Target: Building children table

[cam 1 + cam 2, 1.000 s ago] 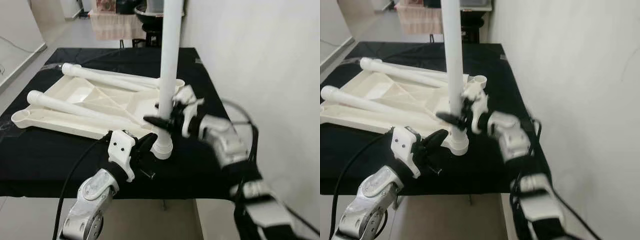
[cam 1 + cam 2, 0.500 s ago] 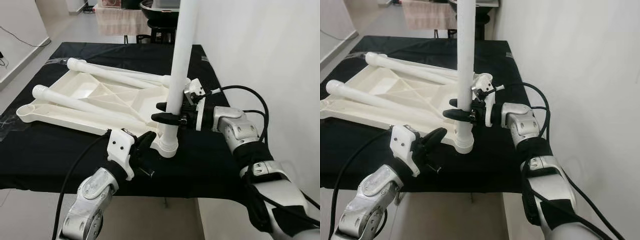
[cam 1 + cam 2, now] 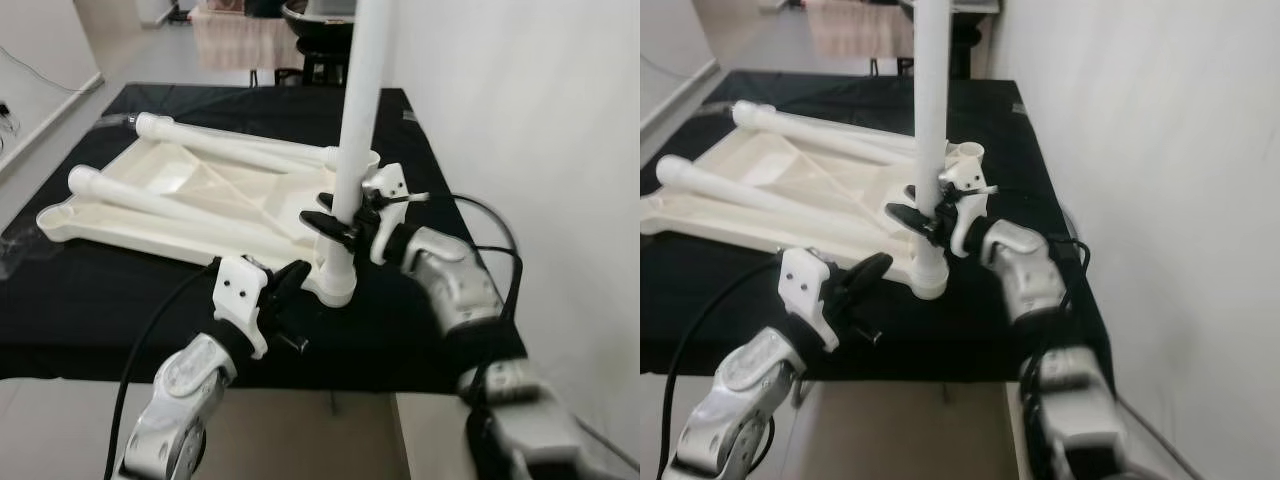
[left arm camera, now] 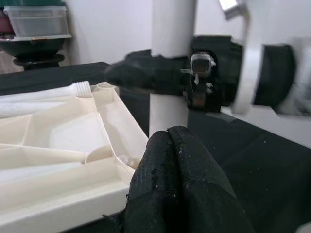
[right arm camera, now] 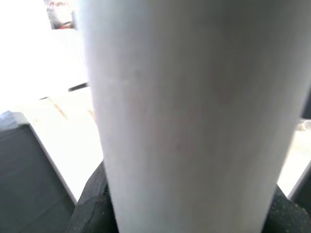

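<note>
A cream plastic tabletop (image 3: pixel 110 232) lies upside down on the black-covered table. Three white legs (image 3: pixel 232 151) (image 3: pixel 165 206) lie across it. A fourth white leg (image 3: pixel 358 110) stands upright in the near right corner socket (image 3: pixel 336 286). My right gripper (image 3: pixel 336 222) is shut on this upright leg just above the socket, one black finger on each side. In the right wrist view the leg (image 5: pixel 189 111) is pressed close to the camera. My left gripper (image 3: pixel 291 276) is shut on nothing, its tips beside the socket's base; its fingers (image 4: pixel 180 184) press together.
A white wall (image 3: pixel 520 120) runs close along the table's right side. The table's front edge (image 3: pixel 330 378) lies just under both arms. A cloth-draped stand (image 3: pixel 240 45) and dark furniture are behind the table. A black cable (image 3: pixel 150 350) hangs along my left arm.
My right forearm has swung lower and nearer, blurred in motion, while its gripper keeps hold of the upright leg. The left gripper has stayed by the socket.
</note>
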Available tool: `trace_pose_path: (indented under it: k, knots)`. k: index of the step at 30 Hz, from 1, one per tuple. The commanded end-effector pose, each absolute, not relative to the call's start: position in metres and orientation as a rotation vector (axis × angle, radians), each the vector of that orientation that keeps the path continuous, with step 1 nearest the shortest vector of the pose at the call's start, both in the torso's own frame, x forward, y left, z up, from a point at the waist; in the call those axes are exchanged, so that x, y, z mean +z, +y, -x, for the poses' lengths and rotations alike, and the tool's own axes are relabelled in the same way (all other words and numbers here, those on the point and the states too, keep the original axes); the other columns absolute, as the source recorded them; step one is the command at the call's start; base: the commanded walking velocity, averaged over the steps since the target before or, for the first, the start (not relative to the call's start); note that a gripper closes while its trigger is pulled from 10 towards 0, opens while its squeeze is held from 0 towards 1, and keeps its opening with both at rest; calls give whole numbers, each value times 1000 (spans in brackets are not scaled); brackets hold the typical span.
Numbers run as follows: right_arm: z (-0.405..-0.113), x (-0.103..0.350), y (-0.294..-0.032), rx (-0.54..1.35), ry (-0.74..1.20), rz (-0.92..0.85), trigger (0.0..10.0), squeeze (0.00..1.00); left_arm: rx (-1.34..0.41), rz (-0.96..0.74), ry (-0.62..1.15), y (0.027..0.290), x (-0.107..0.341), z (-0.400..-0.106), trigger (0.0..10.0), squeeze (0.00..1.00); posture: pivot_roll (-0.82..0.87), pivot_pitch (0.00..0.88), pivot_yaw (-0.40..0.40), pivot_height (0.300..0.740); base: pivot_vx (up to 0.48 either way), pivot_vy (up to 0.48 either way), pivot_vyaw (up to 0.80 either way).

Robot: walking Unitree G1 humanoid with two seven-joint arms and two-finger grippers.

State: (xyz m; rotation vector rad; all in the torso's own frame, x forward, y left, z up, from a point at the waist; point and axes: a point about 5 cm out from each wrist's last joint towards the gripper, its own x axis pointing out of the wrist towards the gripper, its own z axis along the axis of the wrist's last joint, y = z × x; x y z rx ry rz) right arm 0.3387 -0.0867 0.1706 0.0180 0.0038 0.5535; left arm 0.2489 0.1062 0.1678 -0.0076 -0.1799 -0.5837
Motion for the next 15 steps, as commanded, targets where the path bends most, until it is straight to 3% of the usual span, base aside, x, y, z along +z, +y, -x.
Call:
trace_pose_path:
  k: [1, 5, 6, 7, 8, 9, 10, 15]
  knots:
    - [-321, 119, -75, 600, 278, 0, 0, 0, -586, -6, -141, 110, 161, -248, 10000, 0, 27, 88, -32, 740, 0, 0, 0]
    - [-336, 129, -75, 579, 251, -3, 0, 0, -595, -7, -138, 107, 160, -247, 10000, 0, 50, 92, -42, 740, 0, 0, 0]
    - [-344, 135, -76, 554, 234, 11, 10000, 0, -590, -15, -138, 109, 161, -247, 10000, 0, 53, 92, -35, 740, 0, 0, 0]
    - [-347, 136, -77, 535, 230, 24, 10000, 0, -585, -17, -138, 110, 161, -247, 10000, 0, 53, 92, -35, 740, 0, 0, 0]
    - [-355, 144, -82, 517, 210, 9, 10000, 486, -567, -25, -138, 115, 162, -247, 10000, 0, 67, 90, -32, 740, 0, 0, 0]
    - [-355, 144, -82, 517, 210, 9, 10000, 486, -567, -25, -138, 115, 162, -247, 10000, 0, 67, 90, -32, 740, 0, 0, 0]
    - [-360, 152, -88, 489, 193, -8, 10000, 1000, -558, -30, -138, 118, 163, -247, 10000, 0, 70, 89, -34, 740, 0, 0, 0]
    - [-367, 167, -96, 457, 156, -22, 10000, 1000, -547, -35, -136, 121, 163, -247, 10000, 0, 70, 87, -35, 740, 0, 0, 0]
